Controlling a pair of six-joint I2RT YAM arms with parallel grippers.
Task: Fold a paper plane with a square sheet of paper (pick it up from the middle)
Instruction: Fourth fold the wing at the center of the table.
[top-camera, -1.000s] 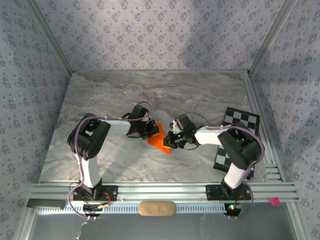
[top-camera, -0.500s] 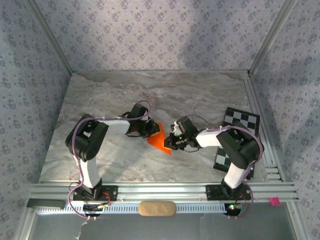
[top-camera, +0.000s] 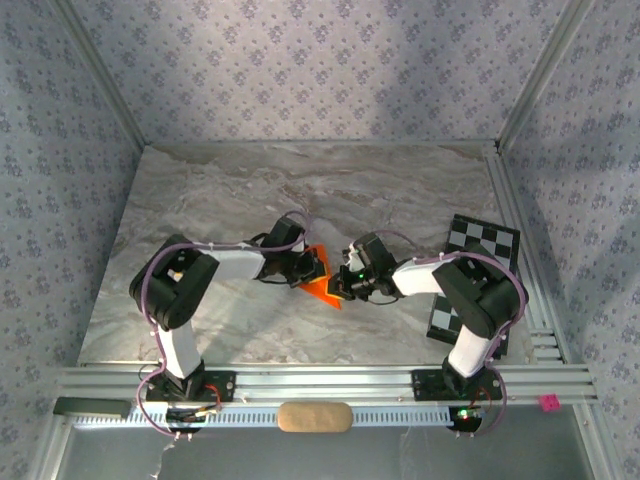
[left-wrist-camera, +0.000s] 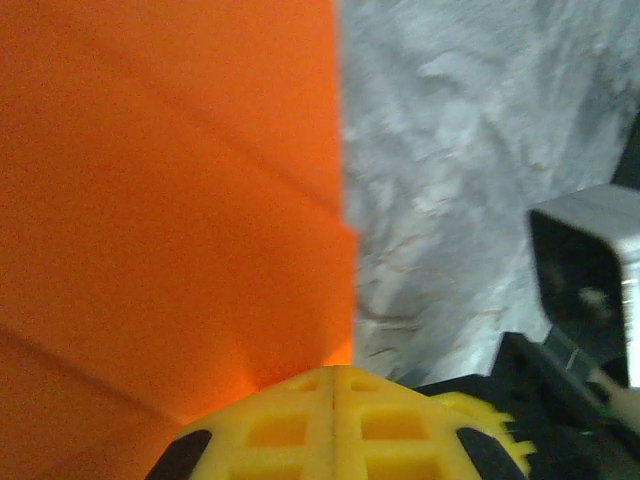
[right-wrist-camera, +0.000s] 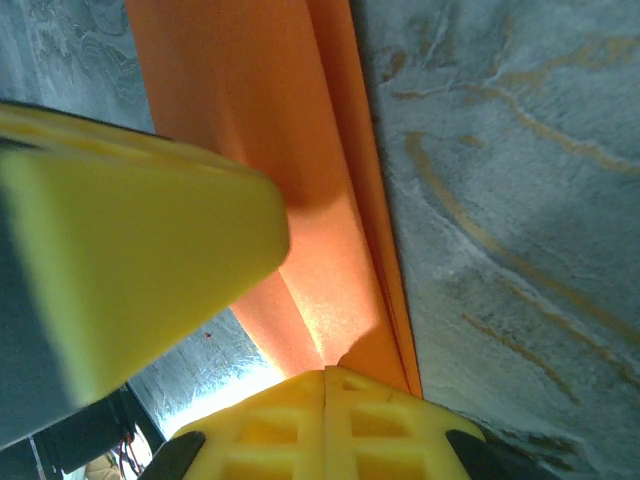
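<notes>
**Pinching and pressing**

Top view: a bright orange, partly folded sheet of thin paper (top-camera: 322, 289) sits just toward 6 o'clock of the middle of the grey marbled table (top-camera: 200, 200). Both arms reach in low and meet over it.

Left end effector (top-camera: 312, 268) is at the sheet's 11 o'clock edge. In the left wrist view, its yellow fingertips (left-wrist-camera: 280, 428) are pressed together with no gap. The orange sheet (left-wrist-camera: 170, 200) runs straight into their seam, but it is sliding over the paper, pressing the fold.

Right end effector (top-camera: 339, 283) is at the sheet's 3 o'clock side. In the right wrist view its jaws are likewise closed (right-wrist-camera: 325, 405), nipping a doubled, creased edge of the orange sheet (right-wrist-camera: 250, 110). Light shows under the paper at 7 o'clock, so that part is lifted off the table. A blurred yellow block (right-wrist-camera: 130, 270) crowds in from 9 o'clock, over the sheet.

A black-and-white checkerboard card (top-camera: 482, 240) lies flat at the table's 3 o'clock edge, partly under the right arm.
</notes>
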